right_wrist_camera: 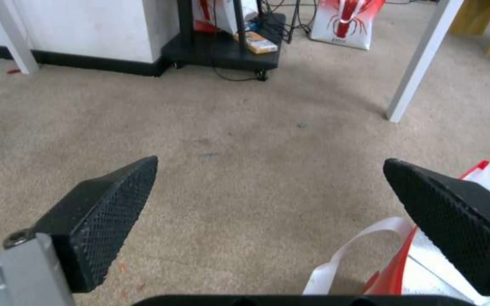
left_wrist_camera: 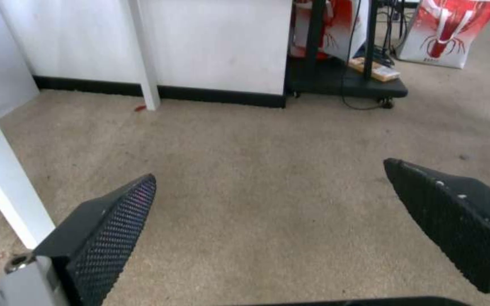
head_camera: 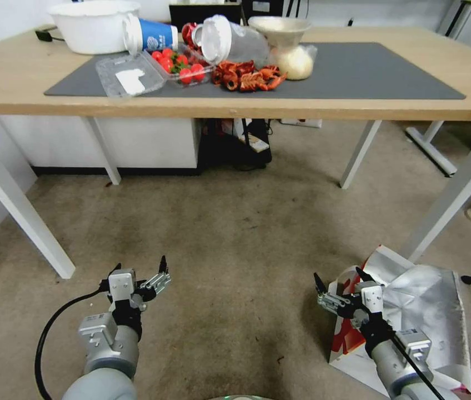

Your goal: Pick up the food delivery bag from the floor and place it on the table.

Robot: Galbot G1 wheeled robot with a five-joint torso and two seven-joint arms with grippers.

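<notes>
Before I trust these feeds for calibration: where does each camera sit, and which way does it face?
Head view: on the head, looking forward and down at the table, the carpet and the food delivery bag; both forearms show, left gripper and right gripper open.
Left wrist view: on the left wrist, facing along the carpet toward the white cabinet; its own fingers show.
Right wrist view: on the right wrist, facing likewise; own fingers, bag below.
Both wrist views share the black cart.

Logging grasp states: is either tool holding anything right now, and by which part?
Nothing is held. Both tools are open: the left tool over bare carpet, the right tool above the food delivery bag, its handle ungrasped.
</notes>
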